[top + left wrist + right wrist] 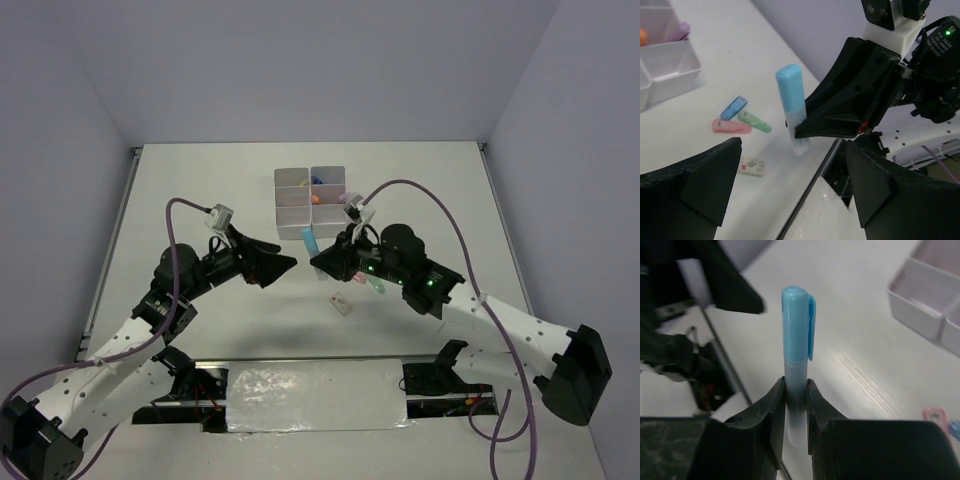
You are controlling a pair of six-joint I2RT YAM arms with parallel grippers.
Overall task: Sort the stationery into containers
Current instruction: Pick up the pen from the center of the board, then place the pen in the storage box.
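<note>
My right gripper (pixel 796 390) is shut on a pastel blue marker (pixel 796 335), which stands upright between its fingers, cap up. The top view shows this marker (pixel 309 240) held just in front of the white six-compartment containers (pixel 293 213). Some compartments hold small coloured pieces. My left gripper (pixel 285 265) faces the right one from the left, open and empty; its wrist view shows the blue marker (pixel 792 105) ahead of its wide fingers. Loose on the table lie a pink marker (pixel 731 126), a green one (pixel 755 121), a small blue piece (pixel 734 107) and a white eraser (pixel 751 167).
The containers' near corner (pixel 925 300) shows at the upper right of the right wrist view. A taped strip and the arm bases (pixel 310 395) run along the table's near edge. Grey walls close the table at the back and sides.
</note>
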